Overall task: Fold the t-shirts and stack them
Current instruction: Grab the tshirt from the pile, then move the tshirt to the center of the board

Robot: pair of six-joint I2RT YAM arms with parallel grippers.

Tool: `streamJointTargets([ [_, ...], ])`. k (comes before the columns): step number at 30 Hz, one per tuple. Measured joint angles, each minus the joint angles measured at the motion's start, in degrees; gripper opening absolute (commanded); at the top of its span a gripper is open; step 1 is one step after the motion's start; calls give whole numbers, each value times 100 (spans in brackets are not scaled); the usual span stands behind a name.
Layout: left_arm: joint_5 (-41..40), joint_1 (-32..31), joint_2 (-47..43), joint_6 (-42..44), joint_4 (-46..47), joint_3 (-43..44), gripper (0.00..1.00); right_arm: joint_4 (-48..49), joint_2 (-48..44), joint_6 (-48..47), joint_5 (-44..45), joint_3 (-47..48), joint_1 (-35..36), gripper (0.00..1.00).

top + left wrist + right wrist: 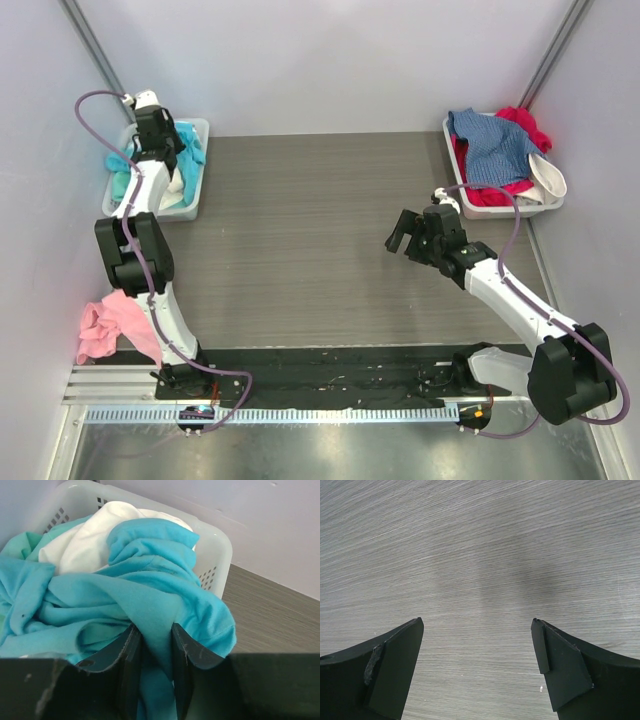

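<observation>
A bright turquoise t-shirt [150, 580] lies crumpled on top of a white one [90, 540] and a mint one [20, 545] in the left tray [190, 205]. My left gripper [157, 645] is down in that tray, shut on a fold of the turquoise t-shirt, with cloth filling the gap between its jaws. In the top view the left gripper [158, 135] hides much of the pile. My right gripper [408, 232] hovers open over bare table, nothing between its fingers [395, 670]. A denim-blue t-shirt [495, 150] and a red one [520, 125] fill the right tray [505, 210].
A pink t-shirt [105, 330] lies crumpled at the table's left edge, beside the left arm's base. The grey wood-grain table [300, 250] stretches between the trays. Walls close in behind and on both sides.
</observation>
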Motion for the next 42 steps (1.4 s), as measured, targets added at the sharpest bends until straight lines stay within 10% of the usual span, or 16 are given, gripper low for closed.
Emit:
streamJointTargets([
  [15,413,-240,-595,-671,85,-568,0,72,-15,-7,0,-186,0,99],
  [33,-369,-1711,-1484,-153,28,-942,0,81,-118,-46,-92,-264,0,99],
  [42,-446,-2957,-1856,61,-1119,1716,0,79,-125,-72,-142,-289,0,99],
])
